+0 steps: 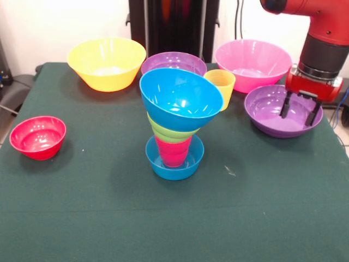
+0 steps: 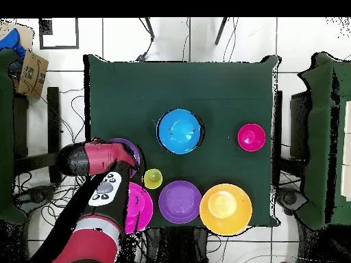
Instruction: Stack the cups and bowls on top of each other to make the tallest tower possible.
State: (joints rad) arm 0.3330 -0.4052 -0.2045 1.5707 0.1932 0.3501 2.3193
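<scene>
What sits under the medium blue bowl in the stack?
Under the medium blue bowl, tilted, sits a lime green bowl, then a red cup standing in a small blue bowl. Anything inside the cup is covered.

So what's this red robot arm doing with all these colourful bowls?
It is building a tower from plastic cups and bowls: a small blue bowl as base, a red ribbed cup, a lime green bowl, and a medium blue bowl tilted on top. The gripper, open and holding nothing, hangs over a purple bowl. The yellow cup, large yellow bowl, pink bowl and small red bowl wait unstacked.
</scene>
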